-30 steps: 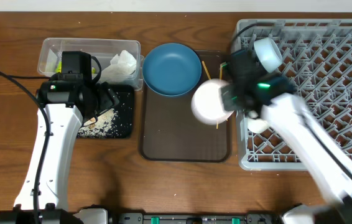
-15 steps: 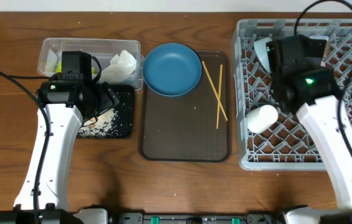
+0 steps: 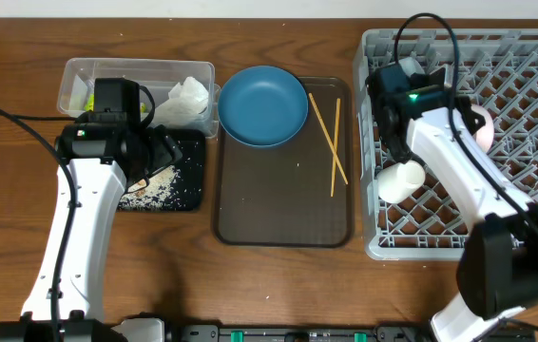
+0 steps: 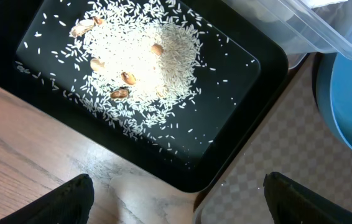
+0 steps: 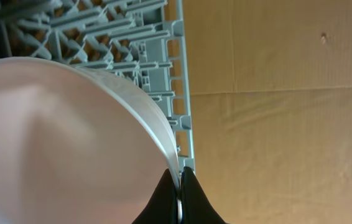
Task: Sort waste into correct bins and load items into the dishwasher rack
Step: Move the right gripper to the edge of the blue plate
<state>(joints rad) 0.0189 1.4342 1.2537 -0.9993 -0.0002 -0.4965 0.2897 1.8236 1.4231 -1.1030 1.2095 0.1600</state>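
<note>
Right of the brown serving tray, inside the grey dishwasher rack, the right gripper is pinched tight on the rim of the white bowl, which is still being moved on edge, about midway between the rack's near and far walls. A small white cup lies in the rack close to the tray's right edge. On the tray, the blue plate sits at the far left corner and two chopsticks cross along the right side. Just left of the tray, the left gripper hangs spread wide and empty over the black tray of rice crumbs. Beyond that, the clear tub holds a napkin and a wrapper.
</note>
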